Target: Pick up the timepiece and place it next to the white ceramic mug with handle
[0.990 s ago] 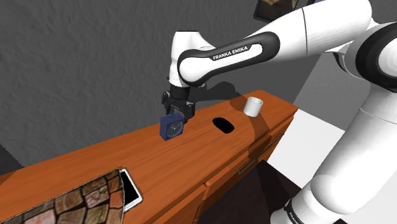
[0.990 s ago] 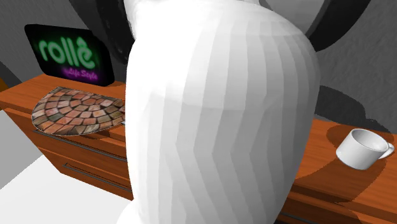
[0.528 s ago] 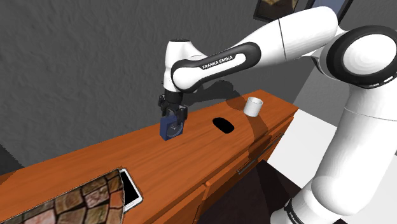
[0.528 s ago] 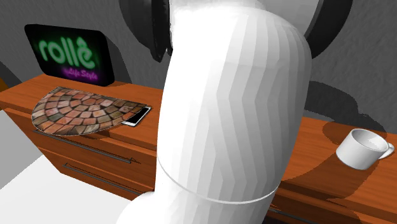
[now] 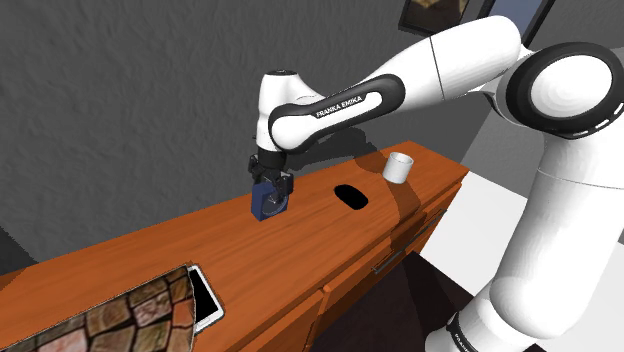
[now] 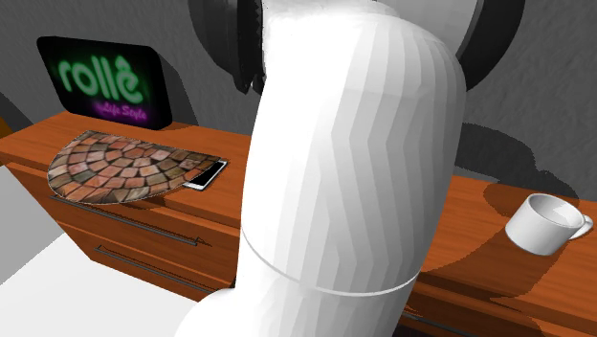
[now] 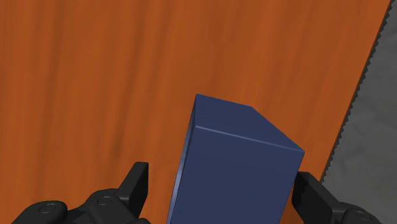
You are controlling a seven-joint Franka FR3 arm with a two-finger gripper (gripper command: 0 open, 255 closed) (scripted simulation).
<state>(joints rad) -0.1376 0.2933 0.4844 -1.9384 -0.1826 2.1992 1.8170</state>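
The pincer [image 5: 270,180] hangs from the white arm [image 5: 400,80] with its tips pointing down at a wooden dresser top [image 5: 240,250], and the dark blue clock [image 5: 270,200] stands on the wood directly under it, its pale dial showing below the black fingers. From the wrist camera the pincer [image 7: 221,181] is released: its two fingers stand wide apart with the clock [image 7: 235,172] between them. A strip of orange wood [image 7: 95,76] shows between one finger [image 7: 137,181] and the clock's blue side, so the clock is straddled, not grasped; the other finger [image 7: 308,194] sits close against the clock's far edge, and I cannot tell whether it touches. Just past that finger the wood ends at the grey wall [image 7: 375,127]. Well apart from the pincer, toward the shoulder view's right, the white mug [image 5: 398,168] stands near the dresser's end, and a flat black oval [image 5: 350,196] lies between pincer and mug. On the pincer's other side, far along the top, a phone [image 5: 205,297] lies half tucked under a brick-patterned mat [image 5: 130,315]. In the second exterior view the arm's white bulk [image 6: 354,172] stands in front, with the mug [image 6: 541,223] on one side and the mat [image 6: 120,168], phone [image 6: 206,175] and a glowing green sign [image 6: 100,84] on the other
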